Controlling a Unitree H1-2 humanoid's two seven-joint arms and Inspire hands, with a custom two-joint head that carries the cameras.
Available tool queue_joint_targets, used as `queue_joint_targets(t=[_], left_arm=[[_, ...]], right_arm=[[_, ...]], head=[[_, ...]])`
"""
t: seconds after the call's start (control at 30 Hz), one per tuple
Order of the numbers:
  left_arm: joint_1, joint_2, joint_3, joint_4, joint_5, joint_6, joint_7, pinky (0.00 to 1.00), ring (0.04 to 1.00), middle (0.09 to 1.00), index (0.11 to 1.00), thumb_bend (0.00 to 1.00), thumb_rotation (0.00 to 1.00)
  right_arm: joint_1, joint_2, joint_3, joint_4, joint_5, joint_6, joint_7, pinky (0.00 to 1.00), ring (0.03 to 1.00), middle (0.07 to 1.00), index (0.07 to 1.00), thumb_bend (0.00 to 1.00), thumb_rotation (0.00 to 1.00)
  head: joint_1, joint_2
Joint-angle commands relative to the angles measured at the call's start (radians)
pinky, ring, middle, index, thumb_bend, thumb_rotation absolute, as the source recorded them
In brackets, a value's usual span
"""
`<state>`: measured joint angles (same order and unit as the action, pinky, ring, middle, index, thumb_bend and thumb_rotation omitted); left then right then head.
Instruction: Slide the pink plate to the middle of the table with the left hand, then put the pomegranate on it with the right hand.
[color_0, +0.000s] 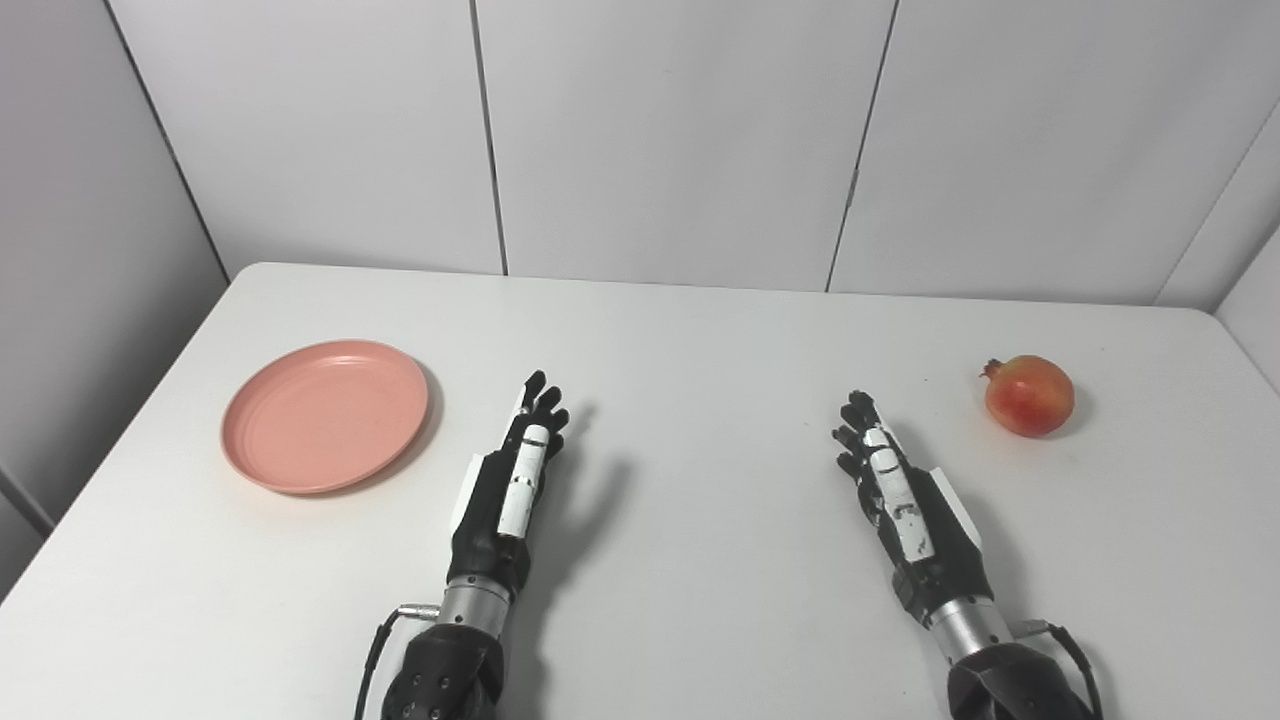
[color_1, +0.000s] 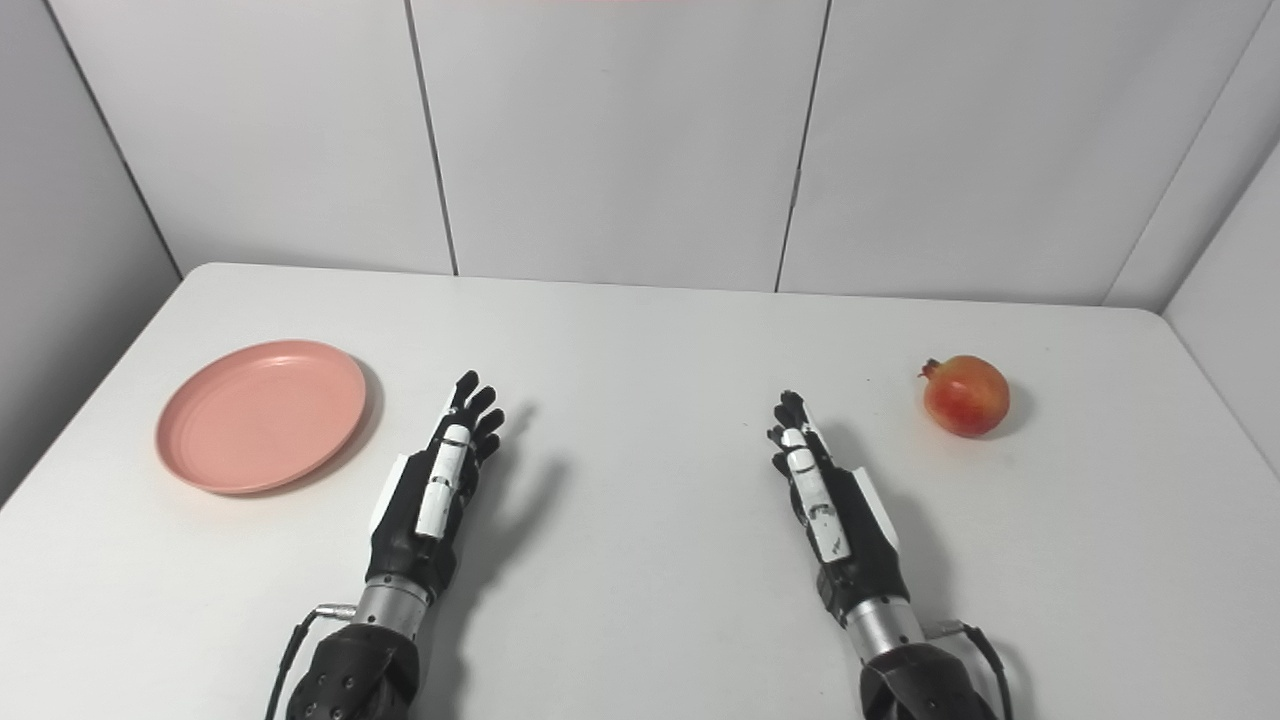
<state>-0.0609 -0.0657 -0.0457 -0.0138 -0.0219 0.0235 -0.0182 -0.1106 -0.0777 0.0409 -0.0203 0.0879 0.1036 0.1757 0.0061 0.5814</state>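
A pink plate lies flat on the left part of the white table. The red pomegranate rests far to the right, its crown pointing left. My left hand hovers to the right of the plate with its fingers stretched forward and apart, holding nothing and not touching the plate. To the left of the pomegranate my right hand is held edge-up, also open and empty, with a clear gap to the fruit.
Grey wall panels close off the table's far edge and both sides. The table's left edge runs close beside the plate.
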Motion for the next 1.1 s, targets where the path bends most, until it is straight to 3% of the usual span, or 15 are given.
queue_joint_targets(t=[0.0, 0.73, 0.87, 1.07], left_arm=[[-0.028, 0.0, -0.003, -0.022, -0.004, -0.031, -0.007, 0.97, 0.957, 0.981, 0.982, 0.39, 1.0], [-0.027, -0.006, -0.003, -0.026, -0.005, -0.025, -0.004, 0.97, 0.955, 0.979, 0.98, 0.38, 1.0], [-0.027, -0.007, -0.009, -0.019, -0.002, -0.028, -0.007, 0.98, 0.959, 0.985, 0.982, 0.39, 1.0], [-0.029, -0.022, -0.03, 0.003, 0.023, -0.028, 0.007, 0.97, 0.957, 0.977, 0.973, 0.41, 1.0]], right_arm=[[-0.033, 0.003, -0.004, -0.026, 0.013, -0.039, 0.003, 1.0, 0.991, 1.0, 1.0, 0.27, 1.0], [-0.031, 0.001, -0.004, -0.033, 0.009, -0.037, 0.002, 1.0, 0.994, 1.0, 1.0, 0.26, 1.0], [-0.029, -0.002, -0.007, -0.025, 0.015, -0.051, 0.006, 1.0, 0.993, 1.0, 1.0, 0.26, 1.0], [-0.022, -0.022, -0.021, -0.026, 0.029, -0.057, 0.017, 1.0, 0.991, 1.0, 1.0, 0.27, 1.0]], head=[[0.002, 0.002], [0.008, 0.0], [0.036, -0.009], [0.135, -0.031]])
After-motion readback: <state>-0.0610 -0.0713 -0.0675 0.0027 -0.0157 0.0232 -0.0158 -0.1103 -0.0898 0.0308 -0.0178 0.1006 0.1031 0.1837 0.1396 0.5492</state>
